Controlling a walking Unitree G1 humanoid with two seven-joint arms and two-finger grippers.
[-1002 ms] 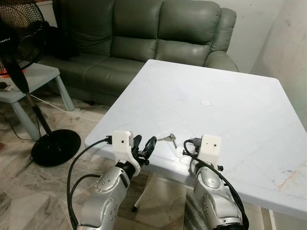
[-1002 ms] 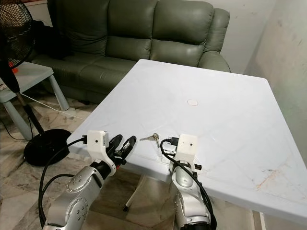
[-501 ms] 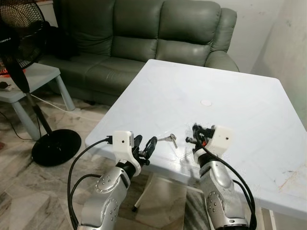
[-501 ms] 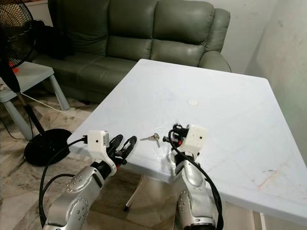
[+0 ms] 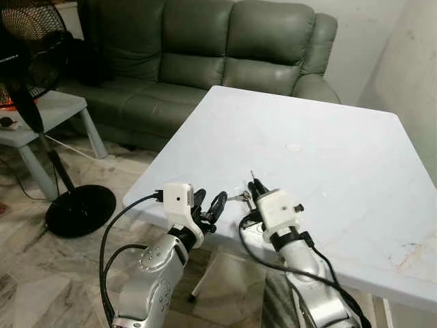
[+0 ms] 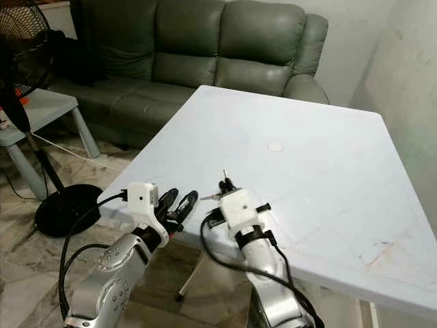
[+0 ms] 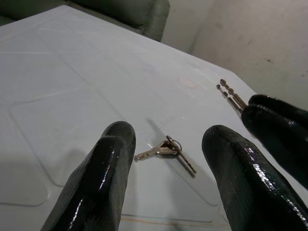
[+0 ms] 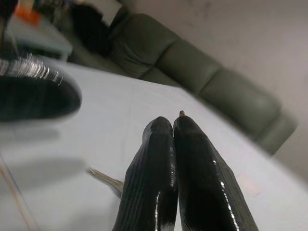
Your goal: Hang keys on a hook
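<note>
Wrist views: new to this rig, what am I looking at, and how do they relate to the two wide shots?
It is a humanoid robot with two silver arms. The wide shots come from its head camera, looking down at a white table. Each wrist view looks along one gripper's black fingers. The left gripper is open at the table's near edge, framing the keys lying on the table. The right gripper is shut, fingers pressed together, just beside the keys. It holds something thin and metal. A green sofa stands behind.

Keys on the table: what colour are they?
Silvery metal; the keys lie on the white table, clearest in the left wrist view.
</note>
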